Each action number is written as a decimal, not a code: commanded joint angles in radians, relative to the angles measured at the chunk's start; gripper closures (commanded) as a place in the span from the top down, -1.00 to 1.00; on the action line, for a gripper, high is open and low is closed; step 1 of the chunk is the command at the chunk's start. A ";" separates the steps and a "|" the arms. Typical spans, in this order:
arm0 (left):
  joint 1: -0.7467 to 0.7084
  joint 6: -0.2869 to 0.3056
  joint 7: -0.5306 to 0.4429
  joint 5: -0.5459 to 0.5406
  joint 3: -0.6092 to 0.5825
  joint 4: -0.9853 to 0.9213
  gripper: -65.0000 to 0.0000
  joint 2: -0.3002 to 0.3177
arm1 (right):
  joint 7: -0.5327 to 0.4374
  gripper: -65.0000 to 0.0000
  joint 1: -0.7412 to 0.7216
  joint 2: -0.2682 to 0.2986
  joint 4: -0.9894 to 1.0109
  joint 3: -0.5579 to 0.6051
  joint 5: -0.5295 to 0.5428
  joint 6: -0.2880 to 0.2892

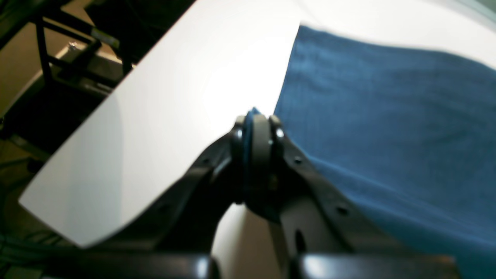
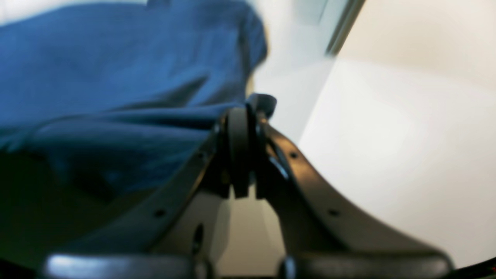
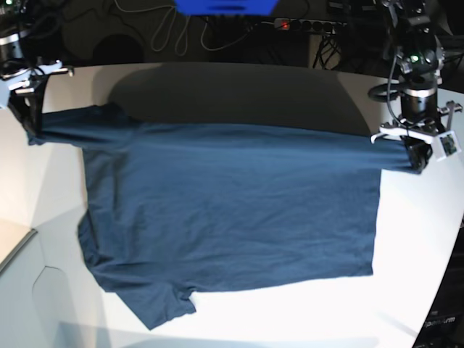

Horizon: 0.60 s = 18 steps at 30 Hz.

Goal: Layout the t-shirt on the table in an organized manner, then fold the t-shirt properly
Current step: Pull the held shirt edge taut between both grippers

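Left gripper (image 1: 256, 128) clamped tight on shirt (image 3: 232, 217) edge, sliver of blue poking out between jaws. Right gripper (image 2: 246, 116) pinched on bunched fold too. Only base view gives whole picture: one shirt stretched taut between both arms, far edge lifted, rest draped flat on table (image 3: 428, 239), one sleeve hanging toward near-left corner. Left wrist cam also catches table edge plus dark frame below. Right wrist cam pretty blurry. Count: one shirt, one table, two grippers.

cables (image 3: 174, 32), power strip (image 3: 304, 25), blue object (image 3: 225, 6)
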<state>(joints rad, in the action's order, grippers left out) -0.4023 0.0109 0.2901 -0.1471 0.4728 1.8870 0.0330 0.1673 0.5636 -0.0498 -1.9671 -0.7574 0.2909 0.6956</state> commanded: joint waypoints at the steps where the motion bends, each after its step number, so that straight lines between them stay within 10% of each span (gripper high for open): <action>1: -0.007 -0.006 -0.032 0.002 0.019 0.039 -1.00 0.008 | -0.027 -1.00 0.006 0.011 -0.021 -0.017 0.029 0.003; 18: -0.001 -0.004 -0.033 0.002 0.192 0.102 -1.00 0.011 | -0.018 -1.00 0.108 0.008 -0.011 0.287 0.029 0.003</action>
<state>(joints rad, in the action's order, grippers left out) -0.4046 0.0067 0.2913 -0.1467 0.6628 1.9690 0.0341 0.1730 0.6624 -0.0475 -1.9644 -0.4667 0.2966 0.6952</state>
